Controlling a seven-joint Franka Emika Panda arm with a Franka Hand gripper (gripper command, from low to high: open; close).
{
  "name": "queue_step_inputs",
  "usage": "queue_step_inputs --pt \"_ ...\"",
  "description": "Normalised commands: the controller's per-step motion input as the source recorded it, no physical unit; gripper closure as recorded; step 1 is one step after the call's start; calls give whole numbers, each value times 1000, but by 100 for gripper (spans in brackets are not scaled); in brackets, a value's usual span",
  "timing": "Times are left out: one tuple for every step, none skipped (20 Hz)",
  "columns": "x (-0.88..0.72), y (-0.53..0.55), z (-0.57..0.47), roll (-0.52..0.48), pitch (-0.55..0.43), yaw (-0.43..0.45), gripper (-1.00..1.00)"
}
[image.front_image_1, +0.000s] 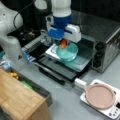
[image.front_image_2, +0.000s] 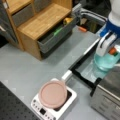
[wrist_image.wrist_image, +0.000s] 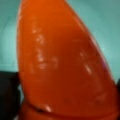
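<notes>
One gripper (image.front_image_1: 64, 42) hangs over a teal bowl (image.front_image_1: 67, 52) in a front view, an orange carrot (image.front_image_1: 64, 44) pinched between its jaws just above the bowl. Bowl and tray (image.front_image_1: 81, 63) sit on the open door of a toaster oven (image.front_image_1: 105, 42). A silver handle (image.front_image_1: 51, 75) runs along the door's front edge. At the view's bottom right, a pink pan (image.front_image_1: 100, 96) rests on a white electric hob. A wooden cabinet (image.front_image_1: 20, 100) fills the bottom left, with an open grey drawer (image.front_image_1: 37, 88) beside it holding green and yellow items.

Seen in a front view from the opposite side, the gripper (image.front_image_2: 111, 48) stands at the right edge, the carrot (image.front_image_2: 113, 51) showing as an orange patch between its dark fingers, directly above the bowl (image.front_image_2: 105, 62). The oven (image.front_image_2: 107, 100) occupies the bottom right corner. The pan (image.front_image_2: 53, 93) on the hob (image.front_image_2: 53, 112) lies at bottom centre, well apart from the bowl. The cabinet (image.front_image_2: 42, 22) and drawer (image.front_image_2: 55, 35) are at the top left.

Up close in the wrist view, the carrot (wrist_image.wrist_image: 65, 62) fills nearly the whole picture, its tip pointing up, with the bowl's (wrist_image.wrist_image: 107, 22) teal surface behind it. Dark finger edges flank its lower end.
</notes>
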Motion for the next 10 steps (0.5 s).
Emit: queue_step_inputs --pt "82 17 -18 134 19 -24 -100" --pt "71 12 -16 132 27 -24 -100" --pt "68 5 -13 130 33 -27 -100" --pt "65 1 -8 129 34 -28 -100" --pt "62 -2 -3 127 36 -25 -100" --pt "58 -5 1 122 31 -22 -100" --pt "55 -8 9 124 30 -21 -100" --pt "52 -10 14 124 31 -20 -100" --pt "51 -8 21 125 35 -19 -100" --pt "52 -4 30 126 37 -18 -100"
